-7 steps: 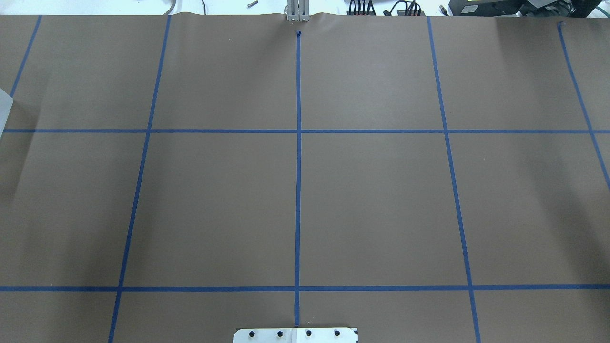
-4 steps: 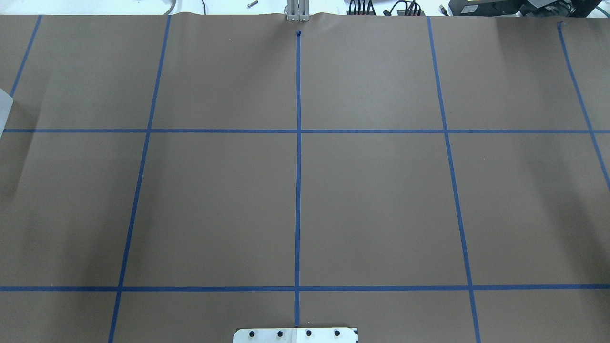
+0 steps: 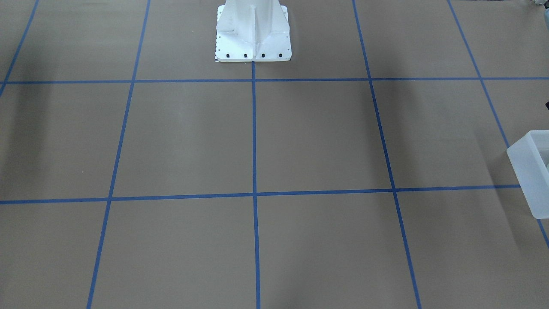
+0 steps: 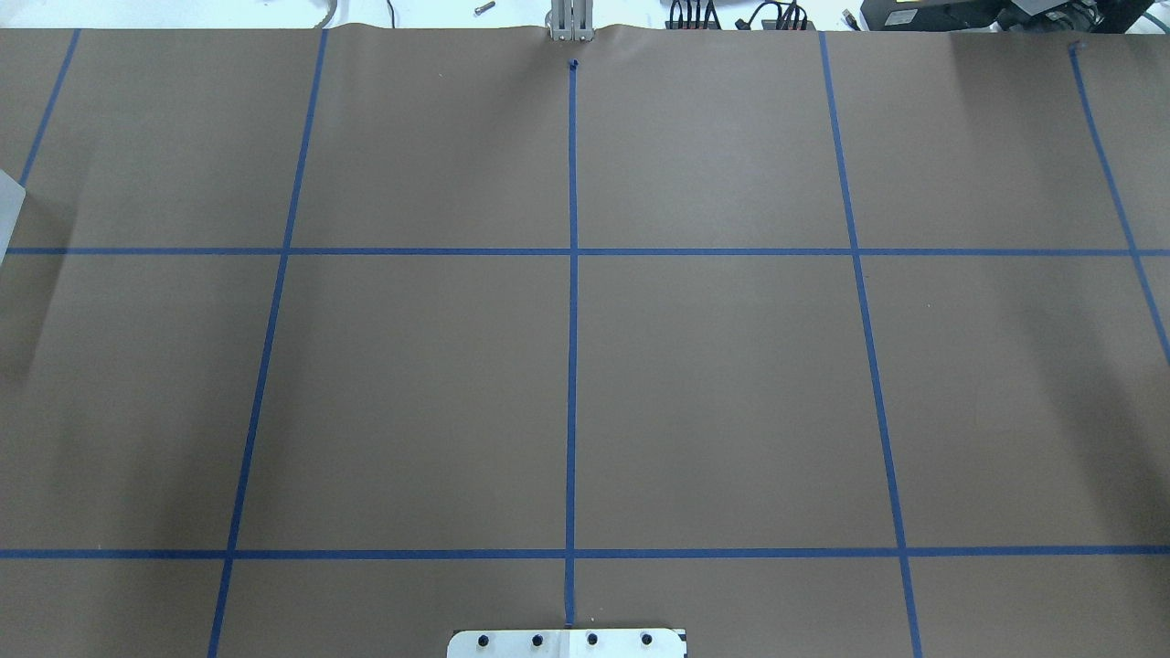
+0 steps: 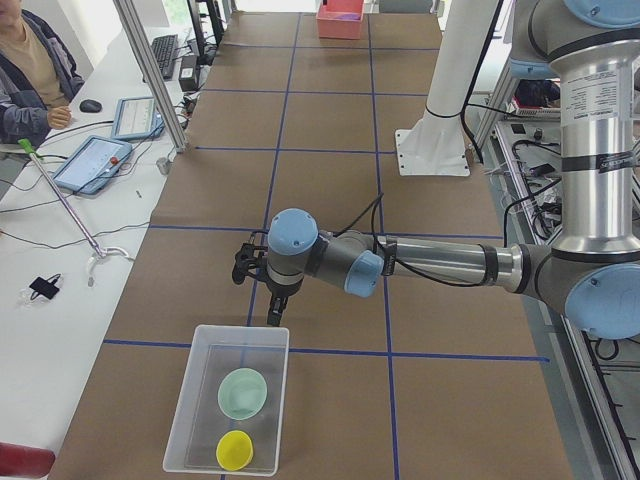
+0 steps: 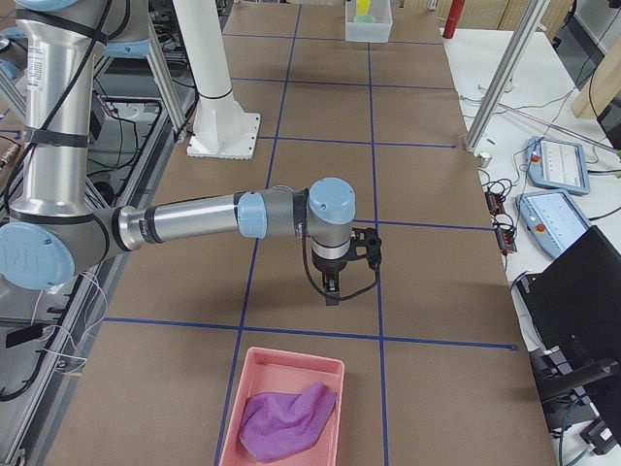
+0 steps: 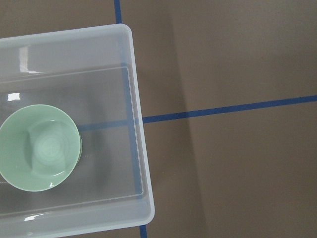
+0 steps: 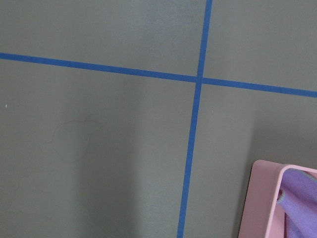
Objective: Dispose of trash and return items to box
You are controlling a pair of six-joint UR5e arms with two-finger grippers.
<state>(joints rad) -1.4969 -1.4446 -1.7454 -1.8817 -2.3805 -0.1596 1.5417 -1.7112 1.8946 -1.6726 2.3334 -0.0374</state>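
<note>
Nothing's budged in the overhead view since a second ago: same brown surface (image 4: 713, 393) with its blue tape (image 4: 572, 366) grid, and a corner of the box (image 4: 9, 215) poking in at the left edge. Side cam on the robot's left shows the box (image 5: 198, 365) down at that end, with the bowl (image 5: 243, 392) sitting in it mouth up and the cup (image 5: 235, 450) right next to it, also inside. Left fingers (image 5: 275, 316) point down just beside the box's end wall, the one facing mid-table. Can't tell if they're apart or together. Same story for the right fingers (image 6: 332, 288): they hang over the surface, near a pink tray (image 6: 291, 361) with a purple cloth (image 6: 286, 417) in it. Left wrist cam looks straight down on the bowl (image 7: 39, 147) in the box (image 7: 134, 99).
</note>
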